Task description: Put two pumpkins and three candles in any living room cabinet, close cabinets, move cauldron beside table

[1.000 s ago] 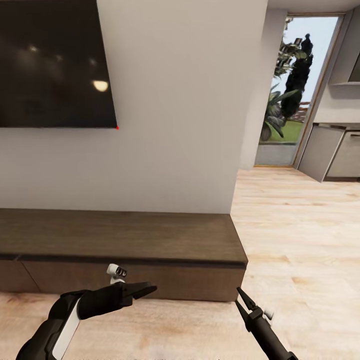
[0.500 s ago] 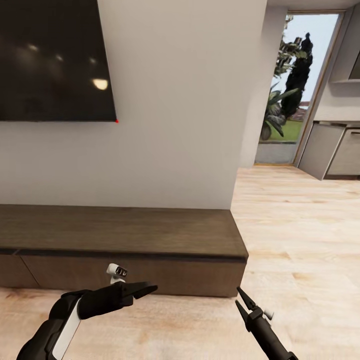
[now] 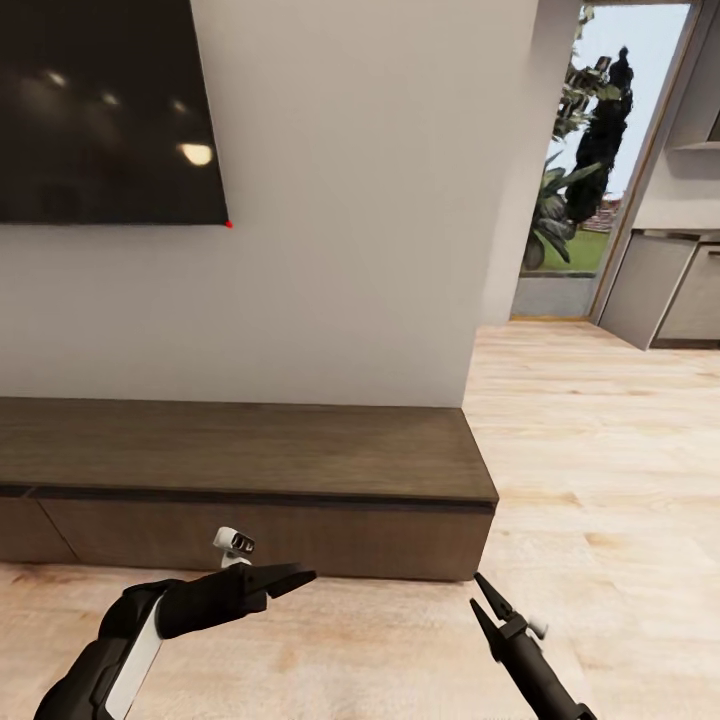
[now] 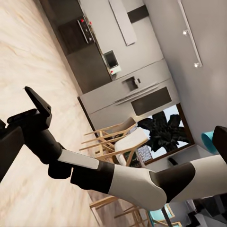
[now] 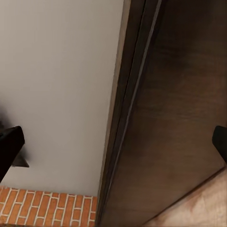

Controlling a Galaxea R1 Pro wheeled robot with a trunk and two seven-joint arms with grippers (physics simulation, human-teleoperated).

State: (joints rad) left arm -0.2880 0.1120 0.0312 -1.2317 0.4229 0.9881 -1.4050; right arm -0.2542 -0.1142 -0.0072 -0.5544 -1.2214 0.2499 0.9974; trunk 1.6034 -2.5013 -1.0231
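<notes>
The cabinet [image 3: 240,460], a long low dark-brown unit, stands against the white wall with both fronts shut. My left gripper [image 3: 298,580] hovers open over the floor just in front of the cabinet's right front, holding nothing. My right gripper [image 3: 477,597] is open and empty too, near the cabinet's right front corner. The right wrist view looks closely at the cabinet's dark wood [image 5: 179,94] beside the wall. My right arm [image 4: 118,175] crosses the left wrist view. The pumpkins, candles, cauldron and table are out of view.
A large black TV [image 3: 100,110] hangs on the wall above the cabinet. Wood-plank floor [image 3: 600,450] stretches to the right toward a glass garden door [image 3: 585,170] and grey kitchen units [image 3: 670,290]. A brick strip [image 5: 47,208] appears in the right wrist view.
The whole picture has slid upward a little, so the camera has moved. Both arms keep the same pose and both grippers stay open.
</notes>
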